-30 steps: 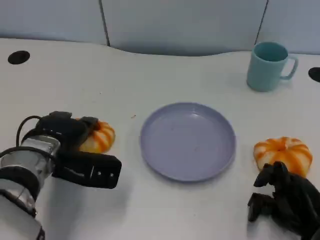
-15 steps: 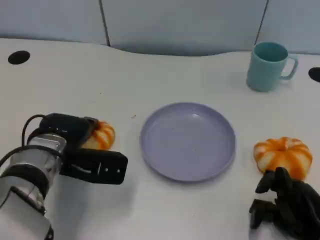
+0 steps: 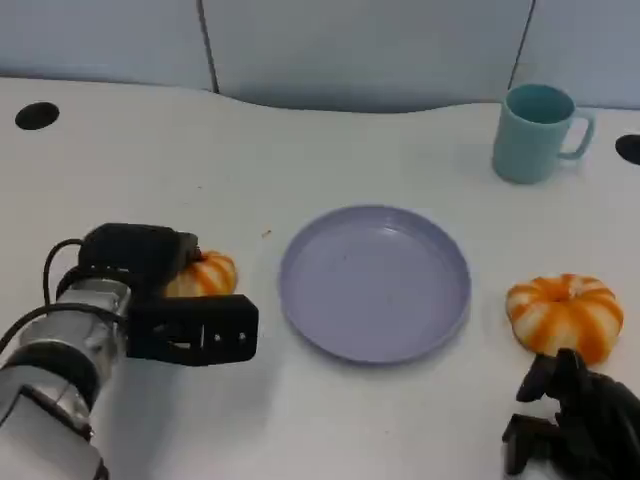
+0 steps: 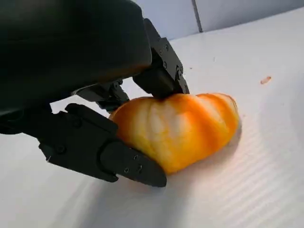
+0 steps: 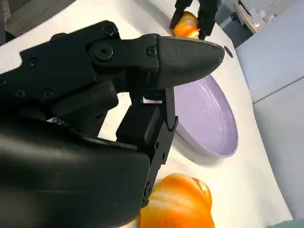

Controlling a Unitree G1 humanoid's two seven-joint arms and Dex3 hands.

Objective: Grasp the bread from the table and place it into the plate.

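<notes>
1. While the left hand (image 3: 165, 300) at lower left closes its fingers (image 4: 118, 161) around the bread (image 3: 203, 274), that bread sits left of the plate (image 3: 375, 283).
2. Right hand (image 3: 575, 425), lower right, curled on nothing.

**Camera setup**

Head view: high, looking down past both hands. Left wrist view: close behind left hand (image 4: 95, 95), low to table (image 4: 266, 190). Right wrist view: behind right hand (image 5: 95, 118), facing plate (image 5: 209, 118); shares it with head view.
</notes>
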